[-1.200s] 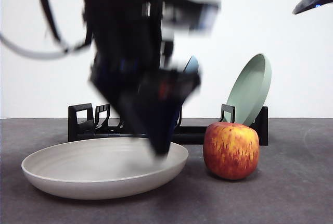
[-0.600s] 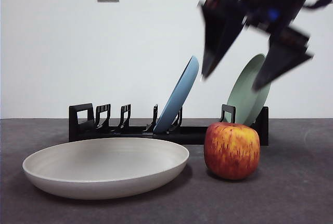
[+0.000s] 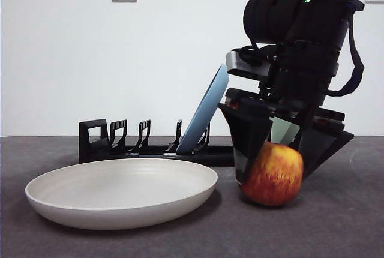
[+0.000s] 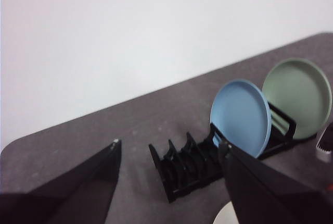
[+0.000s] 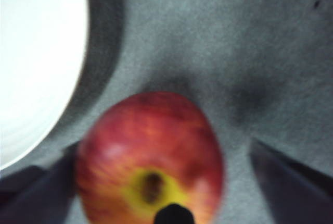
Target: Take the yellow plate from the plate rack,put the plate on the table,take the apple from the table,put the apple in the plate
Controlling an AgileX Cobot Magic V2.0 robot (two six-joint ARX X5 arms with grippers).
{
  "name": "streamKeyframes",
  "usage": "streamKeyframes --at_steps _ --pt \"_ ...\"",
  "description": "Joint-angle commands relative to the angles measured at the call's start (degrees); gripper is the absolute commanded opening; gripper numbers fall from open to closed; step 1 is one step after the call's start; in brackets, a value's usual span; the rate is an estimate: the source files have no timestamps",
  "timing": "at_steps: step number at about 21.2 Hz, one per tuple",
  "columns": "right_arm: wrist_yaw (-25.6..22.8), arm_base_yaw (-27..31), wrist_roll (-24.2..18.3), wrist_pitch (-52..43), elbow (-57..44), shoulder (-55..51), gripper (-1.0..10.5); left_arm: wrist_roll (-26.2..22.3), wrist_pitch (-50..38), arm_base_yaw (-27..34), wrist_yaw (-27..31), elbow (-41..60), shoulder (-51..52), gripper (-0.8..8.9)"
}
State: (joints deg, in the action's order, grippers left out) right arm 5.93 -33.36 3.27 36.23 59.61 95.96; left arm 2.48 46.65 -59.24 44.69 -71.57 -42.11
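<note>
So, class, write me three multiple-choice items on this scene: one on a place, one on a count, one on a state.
1. Where is the yellow plate?
A. on the table
B. in the plate rack
C. in a hand

2. How many plates stand in the plate rack?
A. none
B. two
C. four

3. How is the right hand?
A. shut above the rack
B. out of view
C. open around the apple

A: it lies flat on the table.
B: the light blue plate and sage green plate.
C: a jaw stands on each side of the apple.
</note>
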Motion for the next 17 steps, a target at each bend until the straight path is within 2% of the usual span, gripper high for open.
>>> streamKeyframes --at_steps 1,2,8,13,17 --pt "0.0 -0.2 2.3 -0.2 0.2 0.6 0.8 0.6 0.5 0.2 0.3 0.2 -0.1 3.14" --pt "0.0 -0.2 2.3 -0.2 0.2 0.6 -0.1 0.6 0.7 0.2 0.3 0.2 -0.1 3.14" --pt "0.1 -1.2 2.7 1.4 3.4 -2.5 -0.2 0.5 1.2 0.2 0.3 0.2 -0.1 3.14" --pt "0.1 -7.6 2.4 1.5 14.8 -3.3 -0.2 0.5 1.2 0.2 0.3 0.2 -0.1 3.14" --pt "0.1 -13.7 2.2 1.6 22.4 2.1 -0.2 0.5 1.5 0.2 0.2 0.2 -0.1 3.14"
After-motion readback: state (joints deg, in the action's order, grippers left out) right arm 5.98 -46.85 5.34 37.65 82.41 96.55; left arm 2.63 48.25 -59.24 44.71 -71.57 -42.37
